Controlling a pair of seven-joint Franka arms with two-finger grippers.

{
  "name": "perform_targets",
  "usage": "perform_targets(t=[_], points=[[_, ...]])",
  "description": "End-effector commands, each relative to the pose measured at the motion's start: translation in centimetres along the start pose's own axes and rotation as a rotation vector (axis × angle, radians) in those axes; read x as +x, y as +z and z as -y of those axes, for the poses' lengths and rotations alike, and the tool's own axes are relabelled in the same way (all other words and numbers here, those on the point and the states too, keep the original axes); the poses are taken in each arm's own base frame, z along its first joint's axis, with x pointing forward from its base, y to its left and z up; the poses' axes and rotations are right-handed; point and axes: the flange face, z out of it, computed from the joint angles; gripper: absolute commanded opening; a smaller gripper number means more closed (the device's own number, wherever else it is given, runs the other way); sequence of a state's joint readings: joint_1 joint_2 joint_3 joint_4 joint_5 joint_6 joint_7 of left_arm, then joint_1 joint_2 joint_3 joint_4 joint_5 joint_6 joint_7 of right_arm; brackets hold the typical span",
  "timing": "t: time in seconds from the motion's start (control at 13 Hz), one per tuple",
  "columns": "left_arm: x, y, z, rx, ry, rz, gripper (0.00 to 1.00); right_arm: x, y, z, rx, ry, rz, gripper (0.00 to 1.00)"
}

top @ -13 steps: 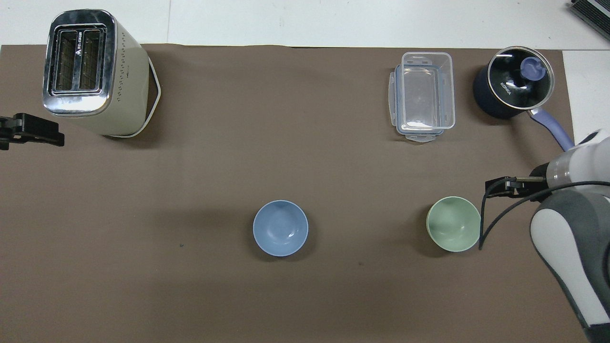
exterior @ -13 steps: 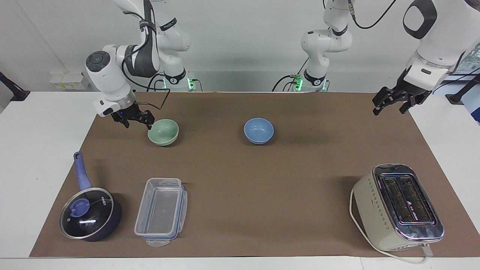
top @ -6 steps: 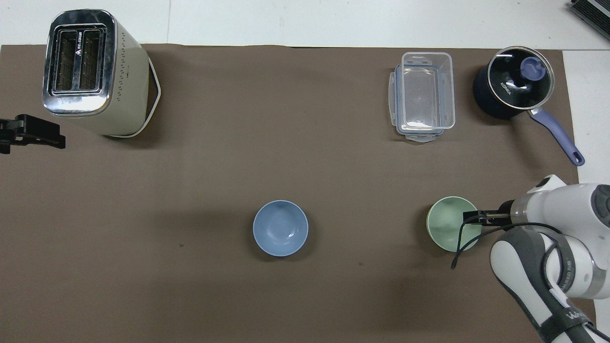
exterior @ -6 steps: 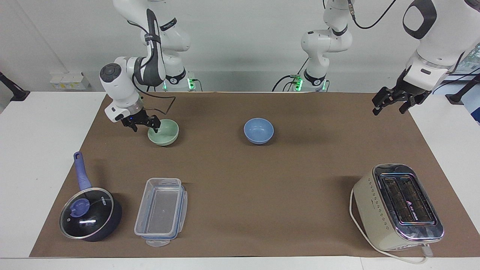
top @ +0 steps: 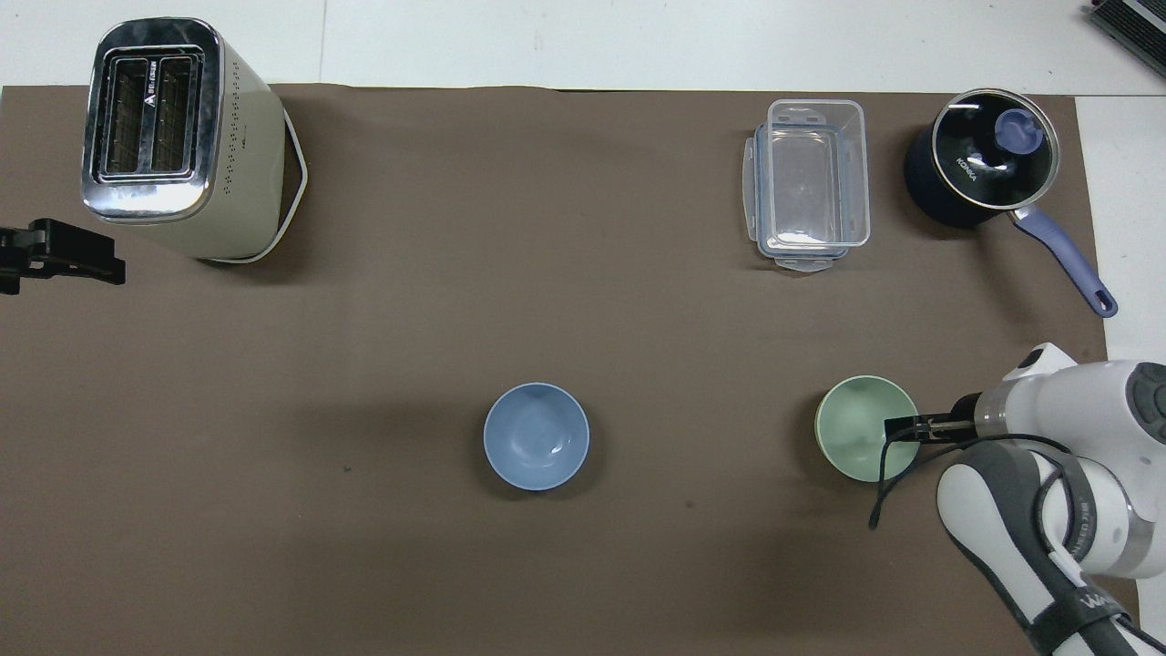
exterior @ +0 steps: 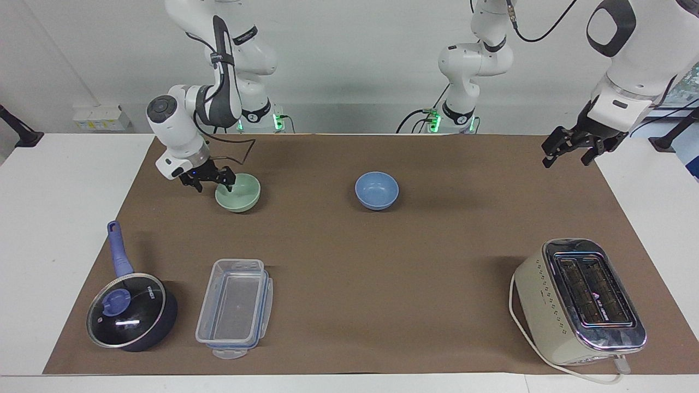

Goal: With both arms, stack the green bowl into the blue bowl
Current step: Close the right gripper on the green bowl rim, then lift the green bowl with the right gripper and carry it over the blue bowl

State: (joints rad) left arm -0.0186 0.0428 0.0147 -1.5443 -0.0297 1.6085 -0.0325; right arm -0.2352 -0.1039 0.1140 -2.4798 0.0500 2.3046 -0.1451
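Observation:
The green bowl point(exterior: 240, 194) point(top: 856, 428) stands upright on the brown mat toward the right arm's end of the table. My right gripper point(exterior: 212, 182) point(top: 902, 428) is open at the bowl's rim on that end, one finger over the inside and one outside it. The blue bowl point(exterior: 377, 191) point(top: 536, 435) sits empty near the middle of the mat, level with the green one. My left gripper point(exterior: 568, 148) point(top: 56, 260) hangs open and empty, raised over the mat's edge at the left arm's end, where that arm waits.
A cream toaster point(exterior: 579, 300) point(top: 173, 137) stands at the left arm's end, farther from the robots than the bowls. A clear lidded container point(exterior: 235, 308) point(top: 811, 182) and a dark-blue lidded saucepan point(exterior: 131, 311) point(top: 979, 155) sit farther out than the green bowl.
My right gripper has swung in from beside the green bowl onto its rim and come down a little. Both bowls and the left arm have stayed put.

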Motion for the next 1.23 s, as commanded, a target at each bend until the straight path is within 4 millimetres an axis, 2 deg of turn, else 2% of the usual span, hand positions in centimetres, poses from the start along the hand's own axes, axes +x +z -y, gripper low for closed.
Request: perform_targets(t=[0.0,0.08,0.23,0.38,0.46,0.54,0.62,0.85,1.0,1.15], points=[[-0.1,-0.1,0.1,0.018,-0.011,0.012,1.00,-0.1,0.4,-0.5,0.042,0.003,-0.019,0.95],[-0.1,-0.1,0.1,0.018,-0.011,0.012,1.00,-0.1,0.3,-0.3,0.044,-0.004,-0.021,0.88],[-0.1,-0.2,0.1,0.018,-0.011,0.010,1.00,-0.1,0.3,-0.3,0.045,-0.005,-0.020,0.65],[-0.1,-0.1,0.1,0.018,-0.011,0.012,1.00,0.0,0.3,-0.3,0.046,-0.002,-0.020,0.26],[-0.1,-0.1,0.1,0.018,-0.011,0.012,1.00,0.1,0.1,-0.3,0.046,-0.003,-0.025,0.11],[-0.1,-0.2,0.1,0.018,-0.011,0.010,1.00,0.3,-0.3,-0.2,0.045,-0.005,-0.028,0.04],[-0.1,-0.1,0.1,0.018,-0.011,0.011,1.00,0.6,-0.7,-0.2,0.045,-0.004,-0.035,0.00],[-0.1,-0.1,0.1,0.018,-0.011,0.011,1.00,1.1,-2.2,1.1,0.045,-0.026,-0.037,0.00],[-0.1,-0.2,0.1,0.018,-0.011,0.010,1.00,1.1,-4.1,3.1,0.087,-0.037,-0.011,0.00],[-0.1,-0.1,0.1,0.018,-0.011,0.012,1.00,0.8,-6.0,6.5,0.121,-0.069,-0.020,0.00]])
